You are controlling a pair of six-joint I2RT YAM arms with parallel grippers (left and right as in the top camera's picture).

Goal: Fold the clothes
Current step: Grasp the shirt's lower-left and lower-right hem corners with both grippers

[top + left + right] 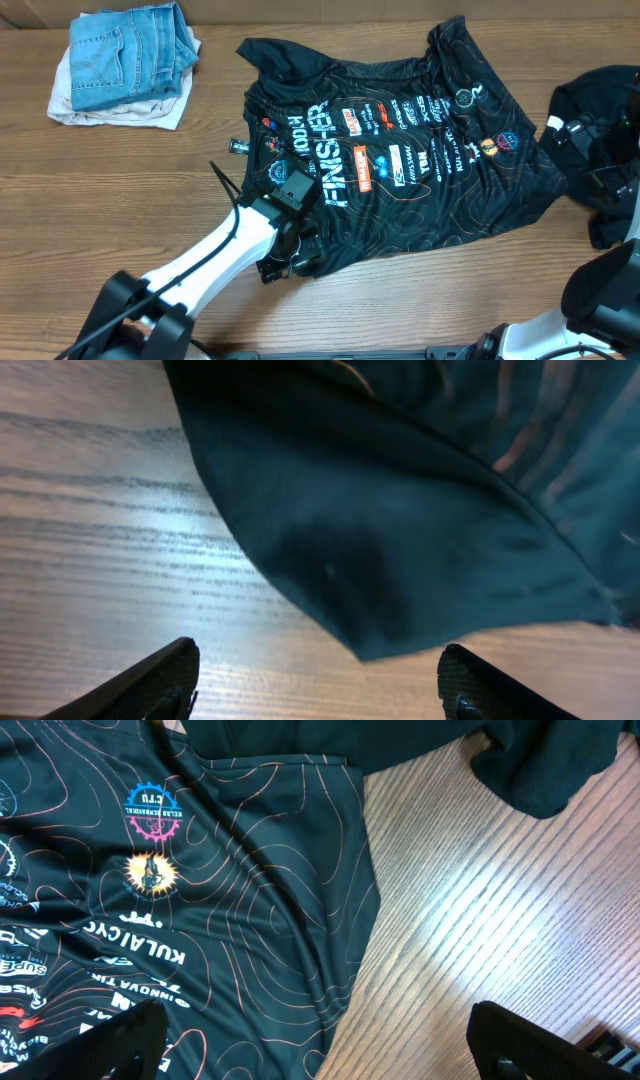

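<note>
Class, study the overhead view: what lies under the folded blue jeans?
A pale folded cloth lies under the jeans, its edges sticking out beside them. Its middle is covered, so what garment it is cannot be told.

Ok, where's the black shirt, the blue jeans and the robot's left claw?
black jersey [400, 170], overhead view, on its logo-covered middle.
blue jeans [125, 55], overhead view, on the folded top layer.
left gripper [318, 678], left wrist view, midway between its fingertips.

Black jersey [420, 210] with orange contour lines and white logos, blue jeans [125, 55], brown wood-grain table [100, 200]
</note>
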